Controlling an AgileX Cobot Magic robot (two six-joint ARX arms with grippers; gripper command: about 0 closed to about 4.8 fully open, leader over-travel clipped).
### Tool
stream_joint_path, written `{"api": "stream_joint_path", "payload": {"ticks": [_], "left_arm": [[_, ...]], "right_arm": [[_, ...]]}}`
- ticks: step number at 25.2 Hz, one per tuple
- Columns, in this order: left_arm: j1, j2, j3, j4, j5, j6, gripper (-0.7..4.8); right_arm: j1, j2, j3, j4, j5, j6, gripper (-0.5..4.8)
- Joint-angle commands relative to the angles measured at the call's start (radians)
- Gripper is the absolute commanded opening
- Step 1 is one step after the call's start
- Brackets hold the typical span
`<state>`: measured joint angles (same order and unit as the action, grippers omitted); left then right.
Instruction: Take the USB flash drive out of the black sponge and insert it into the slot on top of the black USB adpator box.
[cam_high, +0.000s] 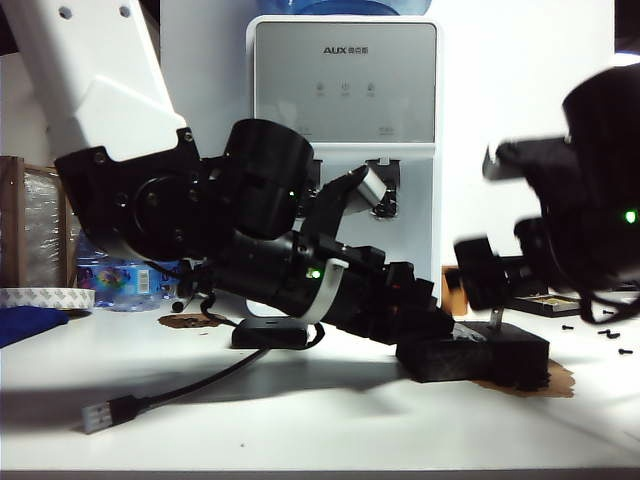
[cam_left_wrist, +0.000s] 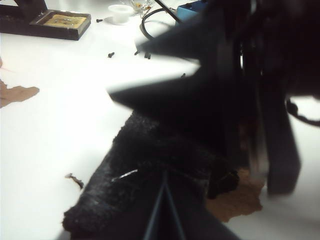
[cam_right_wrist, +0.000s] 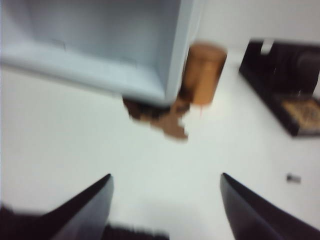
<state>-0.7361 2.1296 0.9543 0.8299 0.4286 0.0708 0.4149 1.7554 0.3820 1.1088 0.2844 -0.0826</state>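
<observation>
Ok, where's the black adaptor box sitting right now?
In the exterior view the black USB adpator box lies flat on the white table, left of centre beneath the left arm, left of the black sponge; its cable trails toward the front-left.

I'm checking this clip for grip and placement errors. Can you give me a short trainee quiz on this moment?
1. True or false: the right hand has its jaws open with nothing between them.
2. Pick one: the left hand has its tip down at A) the black sponge, B) the water dispenser, C) the cable's plug.
3. In the exterior view, on which side of the sponge does the black USB adpator box lie?

Key: 1 true; 2 A; 3 left.
</observation>
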Motion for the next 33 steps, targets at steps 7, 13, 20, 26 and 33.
{"api": "stream_joint_path", "payload": {"ticks": [7,13,20,26,33], "left_arm": [[-0.001,0.002,-0.002,-0.021,-0.002,0.000,-0.05],[-0.001,0.002,-0.002,-0.022,-0.003,0.000,-0.05],[-0.001,0.002,-0.002,-0.022,-0.003,0.000,-0.05],[-0.001,0.002,-0.002,-0.022,-0.021,0.000,-0.05],[-0.001,0.002,-0.002,-0.026,-0.021,0.000,-0.05]], "right_arm": [[0.001,0.013,-0.002,-0.100,0.016,0.116,3.46],[0.001,0.082,-0.002,-0.095,-0.031,0.233,3.40],[0.001,0.086,-0.002,-0.045,-0.089,0.221,1.46],[0.001,0.086,-0.002,-0.052,-0.090,0.197,-0.05],[0.001,0.085,-0.002,-0.049,-0.090,0.194,-0.04]]}}
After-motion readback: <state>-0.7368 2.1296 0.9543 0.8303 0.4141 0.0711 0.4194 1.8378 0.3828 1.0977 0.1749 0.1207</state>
